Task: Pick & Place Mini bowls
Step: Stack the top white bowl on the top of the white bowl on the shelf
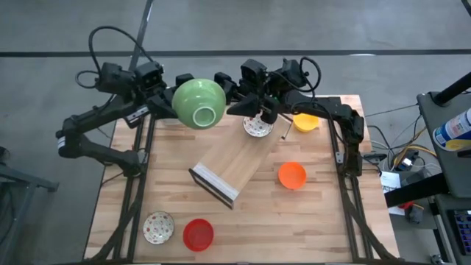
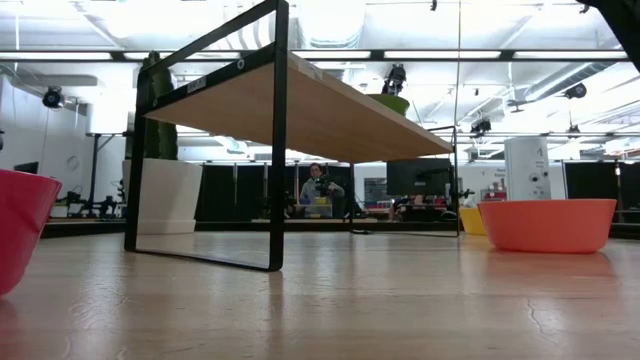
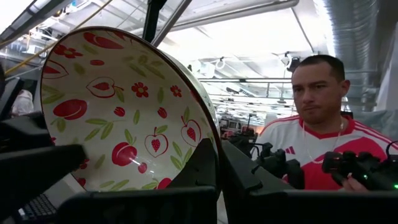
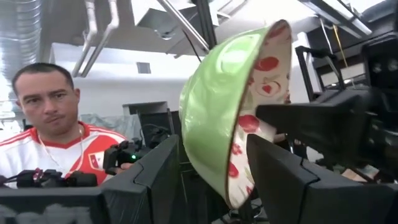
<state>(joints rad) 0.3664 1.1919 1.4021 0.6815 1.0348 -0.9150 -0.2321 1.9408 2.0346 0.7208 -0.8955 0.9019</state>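
Observation:
A large green bowl [image 1: 199, 103], white inside with red fruit prints, hangs in the air over the table's far edge, tipped on its side. My left gripper [image 1: 163, 94] is shut on it from the left. My right gripper [image 1: 239, 99] is open at the bowl's opposite side. Its fingers stand on either side of the rim [image 4: 233, 193], one by the green outside and one by the printed inside. On the table rest a white speckled mini bowl [image 1: 257, 126], a yellow one [image 1: 305, 121], an orange one [image 1: 292, 175], a red one [image 1: 197, 234] and a second white one [image 1: 158, 227]. My left gripper holds the green bowl by its rim wall, with one finger [image 4: 336, 124] inside against the printed face [image 3: 124, 124] and the other outside. It comes level from the table's left. The bowl is lifted clear, its opening facing the far side. The gripper's own body hides the exact spot.
A wooden shelf on a black frame [image 1: 224, 173] stands mid-table, slanted. A white pot with a cactus [image 2: 165, 195] shows in the low view. A person in a red and white shirt [image 3: 317, 124] stands beyond the near edge holding controllers. Bare wood lies in the near right corner.

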